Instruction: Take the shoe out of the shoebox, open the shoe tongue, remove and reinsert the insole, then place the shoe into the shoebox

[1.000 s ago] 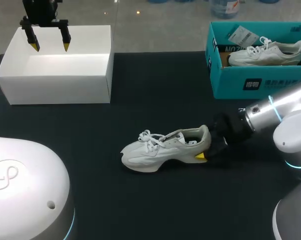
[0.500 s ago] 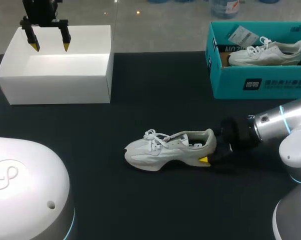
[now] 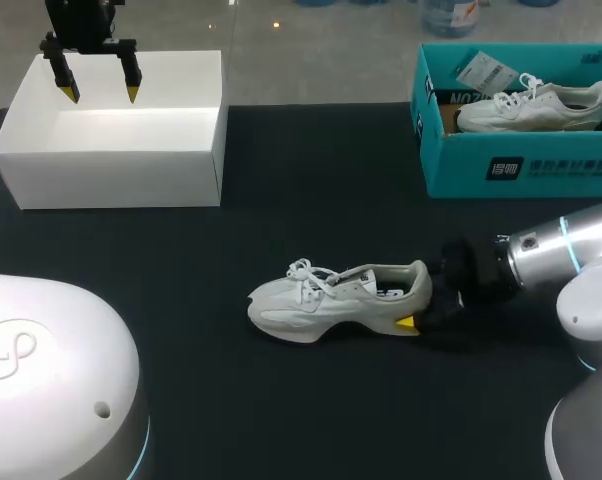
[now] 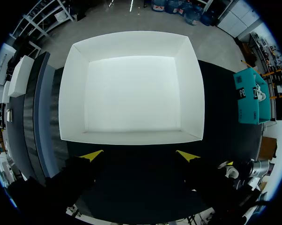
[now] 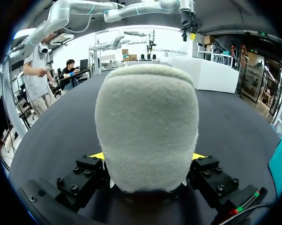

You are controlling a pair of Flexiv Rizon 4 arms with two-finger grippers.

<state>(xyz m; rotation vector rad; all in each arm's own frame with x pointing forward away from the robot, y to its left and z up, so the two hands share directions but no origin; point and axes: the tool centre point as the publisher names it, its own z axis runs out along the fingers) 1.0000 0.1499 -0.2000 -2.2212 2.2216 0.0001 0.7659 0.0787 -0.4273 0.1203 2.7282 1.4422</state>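
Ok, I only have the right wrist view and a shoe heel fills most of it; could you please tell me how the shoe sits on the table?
Observer: The shoe stands upright on its sole near the middle of the table, toe towards your left. The right claw grips its heel.
Operator: Thank you. What is in the teal box beside my arm?
Observer: The teal box at the far right holds a second shoe, also white.
Operator: And is the white box free?
Observer: Yes. The left wrist view looks straight into the white box and nothing lies in it. The left claw hangs open above it.
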